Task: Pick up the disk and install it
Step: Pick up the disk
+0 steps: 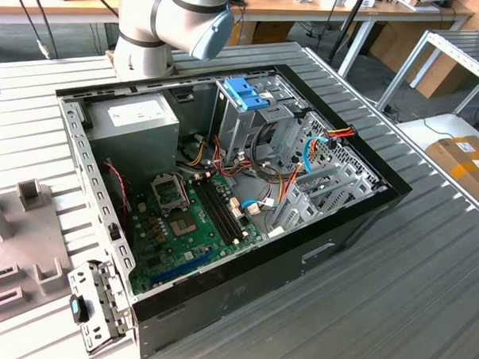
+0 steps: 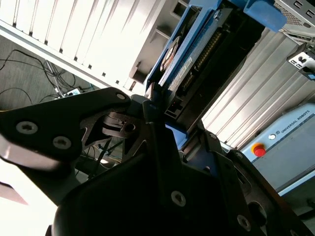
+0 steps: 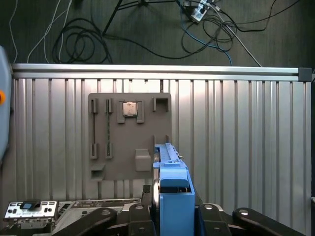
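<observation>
Your hand point(image 3: 174, 216) is clamped on the disk point(image 3: 172, 179), holding it edge-on in the air above the bench point(image 3: 246, 147), beside a grey holder plate point(image 3: 129, 140). The grip is narrow, so I judge the disk could twist or slip, then jam at the drive cage point(image 1: 234, 124). Loose cables point(image 1: 283, 185) inside the computer case point(image 1: 340, 232) crowd that cage and could snag.

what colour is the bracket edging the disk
Blue. The bracket around the disk shows best in the first wrist view.
</observation>
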`<state>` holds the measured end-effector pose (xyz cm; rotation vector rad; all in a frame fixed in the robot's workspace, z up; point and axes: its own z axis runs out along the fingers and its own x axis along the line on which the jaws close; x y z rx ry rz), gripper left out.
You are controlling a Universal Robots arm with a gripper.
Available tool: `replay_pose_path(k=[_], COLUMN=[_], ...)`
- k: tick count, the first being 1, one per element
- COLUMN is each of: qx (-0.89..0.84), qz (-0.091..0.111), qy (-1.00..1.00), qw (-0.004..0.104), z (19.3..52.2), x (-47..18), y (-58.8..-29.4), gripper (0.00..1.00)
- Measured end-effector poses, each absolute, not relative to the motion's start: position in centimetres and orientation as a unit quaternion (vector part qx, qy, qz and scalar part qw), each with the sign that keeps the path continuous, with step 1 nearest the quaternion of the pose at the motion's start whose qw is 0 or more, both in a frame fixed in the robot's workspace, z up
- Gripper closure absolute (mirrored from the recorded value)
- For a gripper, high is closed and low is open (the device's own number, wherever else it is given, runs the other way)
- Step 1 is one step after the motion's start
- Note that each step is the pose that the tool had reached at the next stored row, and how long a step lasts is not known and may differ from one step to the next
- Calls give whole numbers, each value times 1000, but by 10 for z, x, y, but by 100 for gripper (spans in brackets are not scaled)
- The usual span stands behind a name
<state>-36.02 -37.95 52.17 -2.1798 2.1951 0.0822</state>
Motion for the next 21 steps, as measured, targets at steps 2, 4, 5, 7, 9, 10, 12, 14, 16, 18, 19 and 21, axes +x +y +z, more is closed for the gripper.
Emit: replay_pose_path(k=[2,4,5,7,9,10,12,14,16,18,19,21], qx=[-704,-704,-704,-704,-704,-704,-704,-704,-704,-704,-704,-704], qz=[27,27,27,27,27,27,27,27,27,27,27,27], qy=[709,709,709,709,709,709,709,709,709,709,709,709], qw=[23,23,23,23,23,23,23,23,23,23,23,23], z=[522,521,521,521,521,521,521,521,521,520,520,520], x=[-358,-356,-354,-352,-350,-349,-348,-346,-344,-342,-341,-339], y=[-380,-380,-380,-380,-380,-380,-380,-380,-381,-381,-381,-381], gripper=[63,63,63,63,63,63,63,63,63,63,63,63])
